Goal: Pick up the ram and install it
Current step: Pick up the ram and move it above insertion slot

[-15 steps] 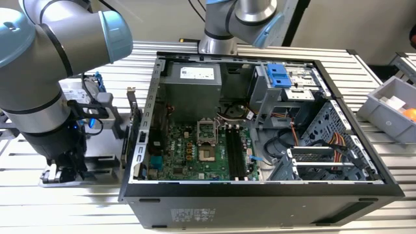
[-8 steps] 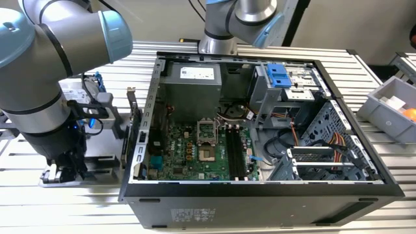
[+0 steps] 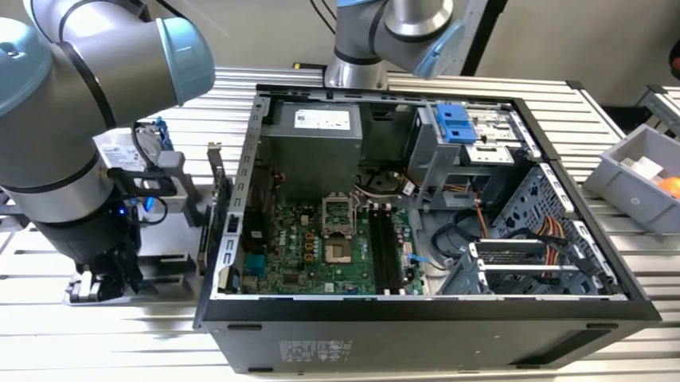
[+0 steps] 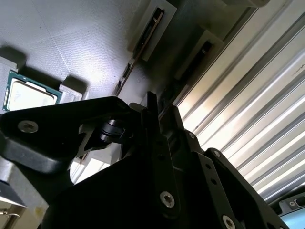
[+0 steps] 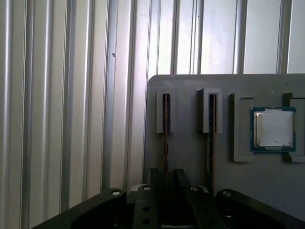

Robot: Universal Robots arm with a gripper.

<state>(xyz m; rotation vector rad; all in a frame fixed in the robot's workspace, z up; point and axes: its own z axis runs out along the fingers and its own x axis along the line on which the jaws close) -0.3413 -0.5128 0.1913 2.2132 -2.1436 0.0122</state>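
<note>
The ram (image 5: 165,125) stands on edge in a slot of a grey holder (image 5: 190,157) on the ribbed metal desk (image 5: 71,119), beside the open computer case (image 3: 425,322). The gripper (image 5: 167,183) is right at the stick, in line with its slot; the jaws are open and have not closed on it. It looks light, thin, stiff and fragile, and is best pinched on its two flat faces, away from the contacts. The holder carries two memory sticks, with the second stick (image 5: 210,125) in the neighbouring slot, and one processor chip (image 5: 272,128).
</note>
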